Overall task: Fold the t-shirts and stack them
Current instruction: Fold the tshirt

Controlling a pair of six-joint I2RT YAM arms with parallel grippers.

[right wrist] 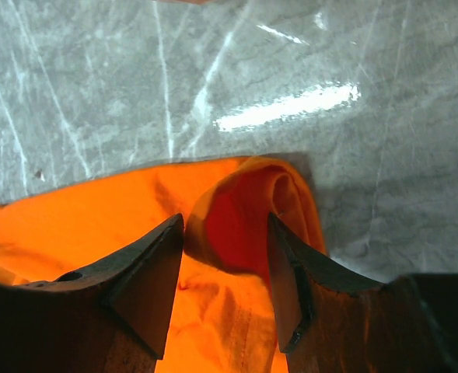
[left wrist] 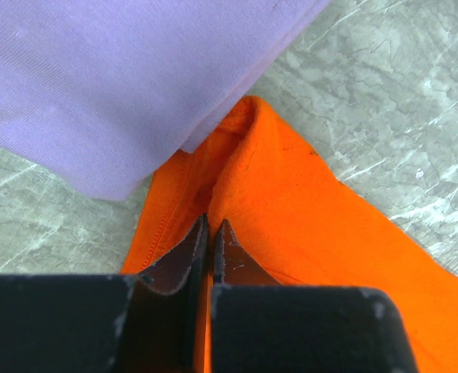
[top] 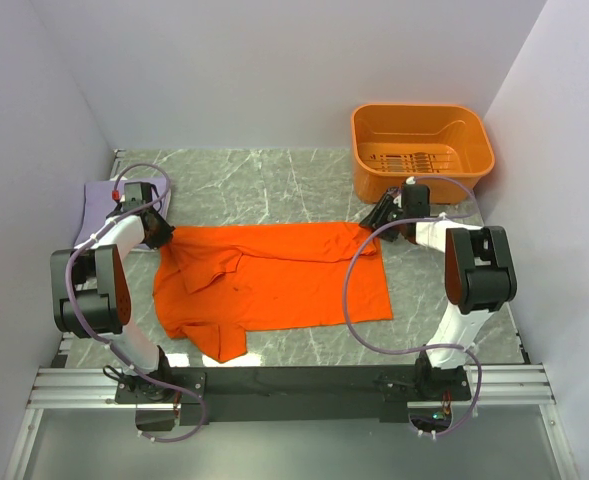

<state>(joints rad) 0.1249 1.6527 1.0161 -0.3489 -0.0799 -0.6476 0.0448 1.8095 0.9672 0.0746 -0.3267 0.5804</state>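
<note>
The orange t-shirt [top: 284,280] lies spread on the counter [top: 274,185] between my two arms. Its long axis runs left to right, and the left end is rumpled while the right end is flatter. I am at its far edge, one arm at each far corner.

On my left arm [top: 94,285] the jaws are pressed together. In the left wrist view the orange t-shirt [left wrist: 306,217] rises in a ridge straight into them, so I judge they are pinching that corner. The lavender t-shirt [top: 99,200] sits folded just beyond, at the far left of the counter. In the left wrist view the orange corner touches the edge of the lavender t-shirt [left wrist: 135,78].

On my right arm [top: 479,265] the jaws stand apart and grip nothing. In the right wrist view a humped fold of the orange t-shirt [right wrist: 81,210] sits squarely between them, at the far right corner, with bare counter beyond it. That is what the next move depends on. The cloth is already inside the gap, so my right jaws should only need to close where they are. With both far corners held, I could draw the far edge toward me.

The orange plastic basket [top: 471,170] stands just beyond my right arm, clear of the shirt. I can read no brand, label or writing anywhere.
</note>
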